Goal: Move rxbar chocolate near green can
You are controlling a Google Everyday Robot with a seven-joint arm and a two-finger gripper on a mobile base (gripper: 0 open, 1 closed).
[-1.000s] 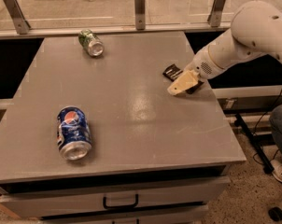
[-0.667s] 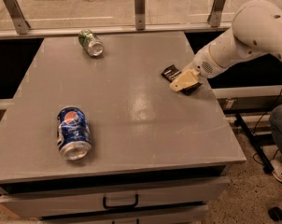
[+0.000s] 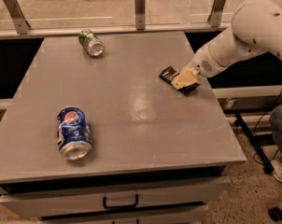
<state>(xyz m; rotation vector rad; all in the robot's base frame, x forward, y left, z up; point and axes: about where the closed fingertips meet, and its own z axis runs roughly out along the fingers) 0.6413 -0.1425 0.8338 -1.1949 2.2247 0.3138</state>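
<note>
The rxbar chocolate is a flat dark bar lying on the grey table near its right edge. My gripper sits low right on top of the bar and covers its right part; only the bar's left end and a dark corner below the fingers show. The white arm reaches in from the upper right. The green can lies on its side at the far left of the table, silver end toward me, well away from the bar.
A blue Pepsi can lies on its side at the front left of the table. A rail with metal posts runs behind the table's far edge. A drawer handle shows under the front edge. A person's leg and shoe are at the right.
The gripper has shifted slightly up, staying over the bar. The bar has shifted slightly left; both cans have not moved.
</note>
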